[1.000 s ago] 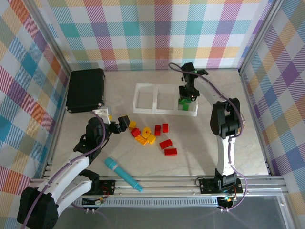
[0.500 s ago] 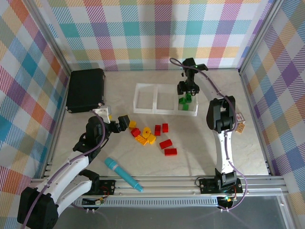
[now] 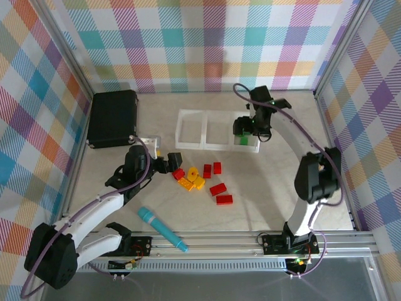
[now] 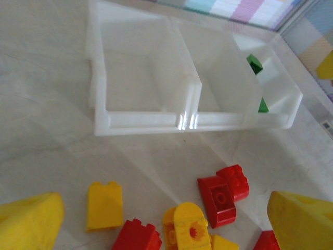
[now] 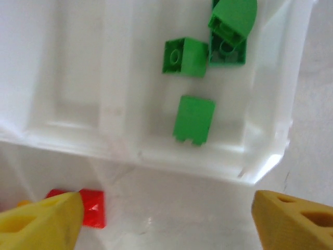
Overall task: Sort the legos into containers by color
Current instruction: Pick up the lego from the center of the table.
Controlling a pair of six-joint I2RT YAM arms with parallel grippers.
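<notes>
Hovering right hand (image 5: 165,223) spread wide, green legos (image 5: 193,120) in tray (image 5: 171,159)

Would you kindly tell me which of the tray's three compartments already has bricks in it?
The right-end compartment: it alone holds green bricks, while the middle compartment and the left compartment are bare.

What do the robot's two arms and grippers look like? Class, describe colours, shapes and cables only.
The left arm and right arm have white tubular links joined by bulky black joints, with a lilac cable looping along each. The left gripper and right gripper are black, with yellow wedge-shaped fingers.
</notes>
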